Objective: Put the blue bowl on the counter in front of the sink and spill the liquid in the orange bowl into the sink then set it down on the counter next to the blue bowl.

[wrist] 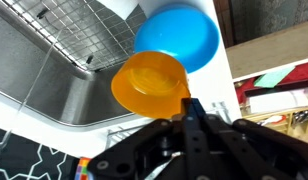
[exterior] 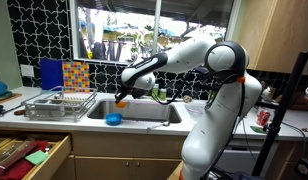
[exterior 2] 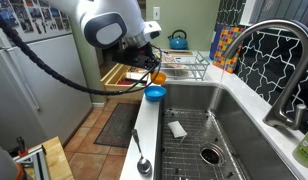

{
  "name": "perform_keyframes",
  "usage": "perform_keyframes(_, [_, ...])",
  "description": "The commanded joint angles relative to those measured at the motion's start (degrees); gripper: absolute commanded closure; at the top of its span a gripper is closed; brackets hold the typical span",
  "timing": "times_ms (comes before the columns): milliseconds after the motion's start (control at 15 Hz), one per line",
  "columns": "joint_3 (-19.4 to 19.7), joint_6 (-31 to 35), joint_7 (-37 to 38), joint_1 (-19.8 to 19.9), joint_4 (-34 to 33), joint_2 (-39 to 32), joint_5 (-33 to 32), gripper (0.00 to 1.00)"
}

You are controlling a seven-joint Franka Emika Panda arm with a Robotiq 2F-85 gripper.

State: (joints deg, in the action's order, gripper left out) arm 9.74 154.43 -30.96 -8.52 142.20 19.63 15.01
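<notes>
Pincer (exterior: 120,94) in an exterior view over sink (exterior: 144,108) left end, orange bowl (exterior: 121,99) at its tip; blue bowl (exterior: 114,118) on tabletop (exterior: 159,126) front strip just below. In an exterior view orange bowl (exterior 2: 159,77) hangs just above blue bowl (exterior 2: 155,94). Wrist view: pincer (wrist: 189,105) pressed together, pinching orange bowl (wrist: 151,84) rim; blue bowl (wrist: 177,38) just beyond.

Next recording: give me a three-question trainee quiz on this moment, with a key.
1. True or false: the blue bowl lies inside the sink.
2. The claw is shut on: A) the orange bowl, B) a sponge, C) nothing.
3. Short answer: what stands on the counter beside the sink?
Key: 1 false, it sits on the counter strip; 2 A; 3 the wire dish rack.
</notes>
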Motion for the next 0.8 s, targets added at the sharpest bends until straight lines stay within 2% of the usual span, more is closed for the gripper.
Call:
perform_keyframes(0, [6.51,-3.49,-0.56,-0.53,-5.11,-1.25,7.3,1.0])
perform_keyframes(400, [13.15,-11.43,0.01,0.91,-11.83,-4.28,21.62,1.0])
perform_keyframes(733, [12.99,-19.37,1.37,5.71,-15.75,-8.12,34.94,1.0])
